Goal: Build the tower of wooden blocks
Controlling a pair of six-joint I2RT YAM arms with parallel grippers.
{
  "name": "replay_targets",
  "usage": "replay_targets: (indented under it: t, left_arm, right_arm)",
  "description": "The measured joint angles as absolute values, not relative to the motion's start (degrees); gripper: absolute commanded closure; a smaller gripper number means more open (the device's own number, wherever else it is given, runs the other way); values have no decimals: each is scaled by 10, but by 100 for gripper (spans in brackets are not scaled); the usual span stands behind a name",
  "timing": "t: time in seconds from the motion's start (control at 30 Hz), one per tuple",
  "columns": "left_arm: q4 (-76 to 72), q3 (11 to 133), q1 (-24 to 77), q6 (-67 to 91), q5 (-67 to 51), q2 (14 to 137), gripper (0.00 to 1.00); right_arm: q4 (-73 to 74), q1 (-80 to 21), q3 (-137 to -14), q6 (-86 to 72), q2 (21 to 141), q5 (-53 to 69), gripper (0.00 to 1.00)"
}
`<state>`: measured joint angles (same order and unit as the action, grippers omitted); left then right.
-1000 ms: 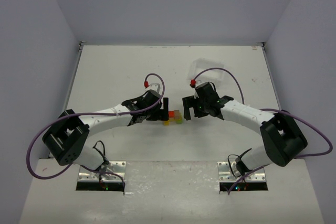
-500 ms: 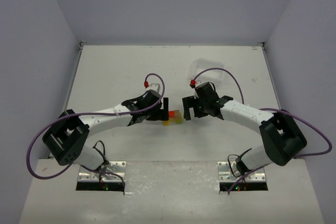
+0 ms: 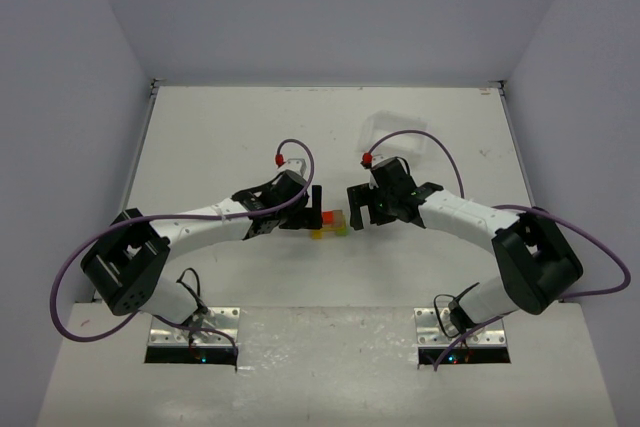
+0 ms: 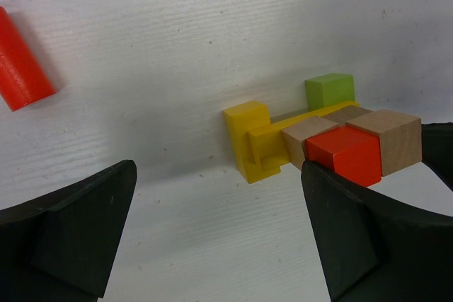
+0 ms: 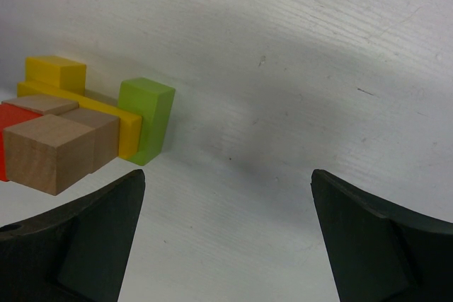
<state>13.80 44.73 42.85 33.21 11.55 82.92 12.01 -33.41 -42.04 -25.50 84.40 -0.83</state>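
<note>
The wood block tower (image 3: 333, 224) stands mid-table between my two grippers. The left wrist view shows a yellow block (image 4: 248, 129) and a green block (image 4: 329, 90) at its base, a yellow bar across them, and plain brown blocks (image 4: 396, 136) and a red cube (image 4: 350, 153) on top. My left gripper (image 3: 316, 209) is just left of the tower, open and empty (image 4: 219, 245); its right finger (image 4: 368, 238) is close to the red cube. My right gripper (image 3: 357, 205) is just right of it, open and empty (image 5: 226, 238), with the green block (image 5: 147, 119) ahead on the left.
A red cylinder (image 4: 21, 61) lies on the table away from the stack, in the upper left of the left wrist view. A clear plastic tray (image 3: 400, 132) sits behind the right arm. White walls close the table at the back and sides.
The right arm has shifted very slightly; both grippers stay open and the blocks have not moved.
</note>
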Motion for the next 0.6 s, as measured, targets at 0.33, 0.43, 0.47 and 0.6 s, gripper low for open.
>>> replay_targets:
  t: [0.33, 0.43, 0.47, 0.6]
  left_arm:
    - [139, 447, 432, 332, 118, 833, 0]
    - [144, 447, 432, 332, 125, 832, 0]
    - [146, 447, 432, 333, 128, 832, 0]
    - [160, 447, 432, 336, 141, 822, 0]
  right_arm:
    - [120, -334, -421, -255, 844, -9, 1]
    - [118, -334, -421, -255, 844, -8, 1]
    - [116, -334, -421, -255, 845, -8, 1]
    - [110, -334, -424, -255, 851, -8, 1]
